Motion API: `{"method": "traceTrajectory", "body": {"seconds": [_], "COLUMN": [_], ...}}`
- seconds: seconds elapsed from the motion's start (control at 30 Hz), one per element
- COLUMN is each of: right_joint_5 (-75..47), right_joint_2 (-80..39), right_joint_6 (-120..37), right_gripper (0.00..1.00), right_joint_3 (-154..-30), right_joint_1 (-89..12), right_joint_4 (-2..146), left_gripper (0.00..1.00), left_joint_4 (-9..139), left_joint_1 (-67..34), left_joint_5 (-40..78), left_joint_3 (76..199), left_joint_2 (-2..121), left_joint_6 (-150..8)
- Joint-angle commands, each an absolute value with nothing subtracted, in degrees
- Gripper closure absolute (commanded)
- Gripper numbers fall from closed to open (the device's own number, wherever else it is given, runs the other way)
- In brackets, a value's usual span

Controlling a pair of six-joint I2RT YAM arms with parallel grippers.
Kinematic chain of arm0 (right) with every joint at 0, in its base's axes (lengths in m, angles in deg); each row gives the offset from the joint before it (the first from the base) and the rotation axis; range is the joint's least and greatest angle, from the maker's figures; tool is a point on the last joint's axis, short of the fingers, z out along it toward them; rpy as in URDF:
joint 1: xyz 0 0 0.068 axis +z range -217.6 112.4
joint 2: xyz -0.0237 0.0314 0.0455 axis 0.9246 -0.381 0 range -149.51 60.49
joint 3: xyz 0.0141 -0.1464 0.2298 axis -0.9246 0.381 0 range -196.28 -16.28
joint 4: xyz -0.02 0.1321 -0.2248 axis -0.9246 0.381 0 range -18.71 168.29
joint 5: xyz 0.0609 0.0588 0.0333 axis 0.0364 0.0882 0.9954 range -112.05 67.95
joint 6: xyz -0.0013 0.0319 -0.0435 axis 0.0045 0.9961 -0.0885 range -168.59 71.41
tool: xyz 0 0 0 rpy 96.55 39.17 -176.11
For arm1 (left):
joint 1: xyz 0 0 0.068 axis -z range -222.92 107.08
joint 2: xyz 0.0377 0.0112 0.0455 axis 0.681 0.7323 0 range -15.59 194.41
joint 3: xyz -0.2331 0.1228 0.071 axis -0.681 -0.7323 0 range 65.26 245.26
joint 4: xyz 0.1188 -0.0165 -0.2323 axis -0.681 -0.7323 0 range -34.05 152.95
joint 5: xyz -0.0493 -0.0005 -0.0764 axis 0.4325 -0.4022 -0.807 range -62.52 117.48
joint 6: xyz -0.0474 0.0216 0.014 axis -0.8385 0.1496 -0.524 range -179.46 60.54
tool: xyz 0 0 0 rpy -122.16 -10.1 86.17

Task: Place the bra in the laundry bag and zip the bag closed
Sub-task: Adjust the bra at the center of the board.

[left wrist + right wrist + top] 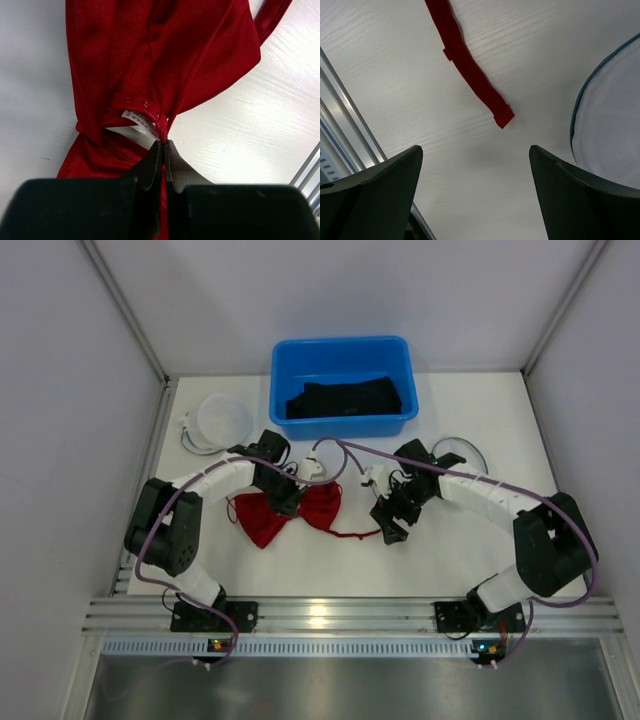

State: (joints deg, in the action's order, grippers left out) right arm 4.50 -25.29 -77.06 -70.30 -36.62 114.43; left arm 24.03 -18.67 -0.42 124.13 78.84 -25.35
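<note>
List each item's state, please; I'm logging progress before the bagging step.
red bra: on the table, outside the laundry bag, pinched.
left end effector: shut on the red bra.
right end effector: open, empty, above the strap end.
laundry bag: flat on the table, zip unseen.
blue bin: holds dark clothing.

Red bra (pixel 290 512), blue bin (pixel 340 347), black cloth (pixel 345 400), blue-edged white laundry bag (pixel 615 125)

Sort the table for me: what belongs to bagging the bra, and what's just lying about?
Job: bra, pinched in shut left pincer; open right pincer over its strap; mesh bag at right.
Lying about: blue bin holding dark clothes; white round pouch, far left, maybe a spare bag.
</note>
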Motion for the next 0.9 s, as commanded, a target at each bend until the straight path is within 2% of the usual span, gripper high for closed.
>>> {"method": "traceTrajectory", "body": {"seconds": [0.0, 0.23, 0.37, 0.7, 0.73, 0.77, 0.87], "right_joint_5": [4.7, 4.4, 2.3, -4.1, -5.3, -5.7, -6.7], "right_joint_2": [-25.6, -25.9, -26.1, -28.2, -28.9, -29.2, -29.4], "right_joint_6": [-77.9, -78.8, -79.7, -81.9, -81.9, -81.7, -81.5], "right_gripper": [0.12, 0.16, 0.18, 0.19, 0.18, 0.18, 0.19], "right_joint_3": [-71.4, -70.1, -69.1, -68.1, -68.3, -68.4, -69.5], "right_joint_1": [-35.6, -35.6, -35.0, -28.1, -27.6, -27.2, -26.5], "right_joint_4": [114.7, 114.1, 113.0, 110.8, 110.1, 109.7, 109.3], "left_gripper": [1.0, 1.0, 1.0, 1.0, 0.95, 0.85, 0.72], "left_joint_4": [25.7, 24.7, 23.8, 22.2, 22.1, 22.1, 22.1], "left_joint_1": [-18.4, -20.1, -25.5, -34.4, -34.4, -34.4, -34.6], "left_joint_5": [-2.8, -1.5, -1.2, 0.1, 0.3, 0.6, 0.1], "left_joint_3": [125.8, 123.4, 121.6, 117.7, 117.6, 117.6, 117.6], "left_joint_2": [77.0, 67.0, 63.5, 64.3, 64.6, 64.8, 64.8], "left_joint_6": [-24.8, -27.2, -28.6, -26.5, -26.5, -26.8, -27.3]}}
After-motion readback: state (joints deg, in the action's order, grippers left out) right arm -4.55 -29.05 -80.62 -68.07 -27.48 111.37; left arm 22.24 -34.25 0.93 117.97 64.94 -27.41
